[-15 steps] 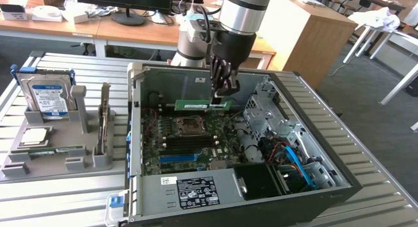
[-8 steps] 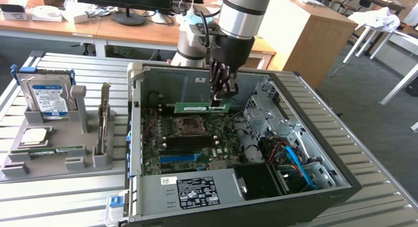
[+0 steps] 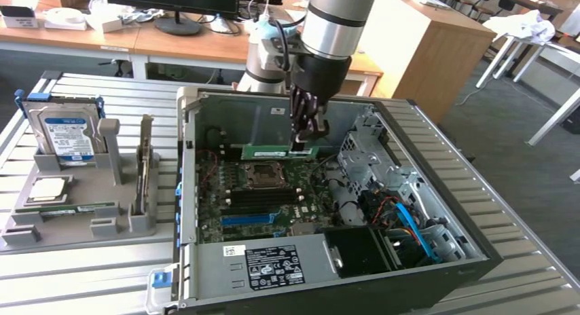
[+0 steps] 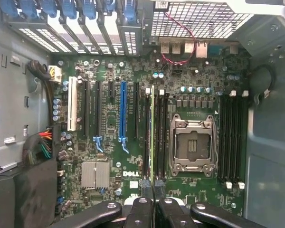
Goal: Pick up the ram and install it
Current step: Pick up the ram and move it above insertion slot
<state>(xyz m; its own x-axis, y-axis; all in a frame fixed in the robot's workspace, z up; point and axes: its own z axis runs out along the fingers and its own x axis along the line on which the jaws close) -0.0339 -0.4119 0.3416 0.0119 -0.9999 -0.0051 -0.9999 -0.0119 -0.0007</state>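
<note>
- Gripper (image 3: 305,144) pinched narrow on the ram (image 3: 279,152), a green stick held level inside the open computer case (image 3: 471,240), above the motherboard (image 3: 263,199)
- In the wrist view the ram shows edge-on, over the black memory slots (image 4: 160,137) just beside the open processor socket (image 4: 191,145)
- White DELL lettering (image 4: 131,174) is printed on the board near the fingertips
- Hard drive (image 3: 65,135) with a blue label stands in the grey holder (image 3: 81,227); its writing and the case's white sticker (image 3: 272,264) cannot be read
</note>
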